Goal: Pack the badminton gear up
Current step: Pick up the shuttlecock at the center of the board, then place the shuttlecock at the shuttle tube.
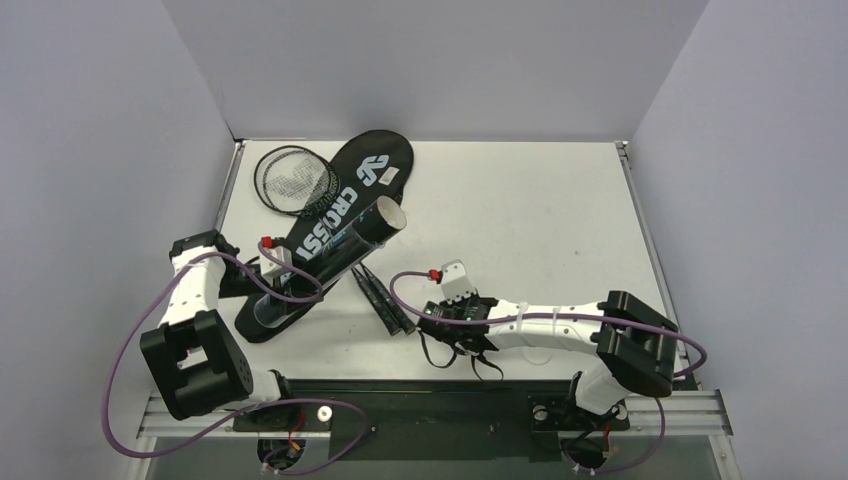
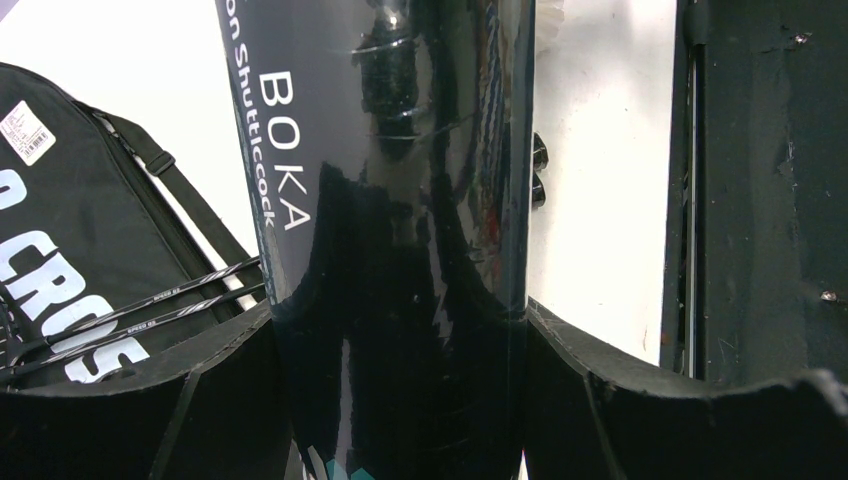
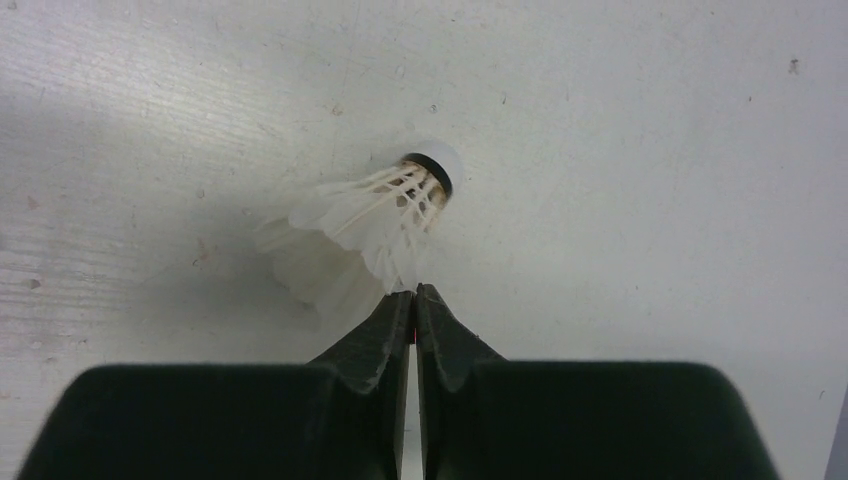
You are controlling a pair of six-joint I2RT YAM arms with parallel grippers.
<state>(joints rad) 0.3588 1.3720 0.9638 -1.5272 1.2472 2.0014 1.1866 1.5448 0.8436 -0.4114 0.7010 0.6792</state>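
- Grips the long black glossy tube with teal print (image 2: 390,150) in the left gripper (image 2: 400,310), jaws spread wide, black finger pads (image 2: 200,400) pressed against both sides of the tube close to its near end
- Holds that tube slanted over the black teardrop racket bag with white lettering (image 1: 360,180), white-lined open mouth pointing to the far right
- Shows two thin black rackets (image 1: 292,180) lying across the bag beneath the tube, stringed heads past the bag's far left edge, handles on the white table (image 1: 530,220) just right of the bag
- Pinches with the right gripper (image 3: 413,292), jaws closed almost flat together, tips meeting on the rim of the feather skirt of a white feather shuttlecock (image 3: 365,225)
- Finds that shuttlecock lying on its side on the table, black-banded cork turned away from the gripper, feathers toward it
- Sets the right gripper low near the table's front edge, just right of the racket handles, well apart from the tube's mouth
- Cannot make out the shuttlecock from overhead, hidden under the right wrist
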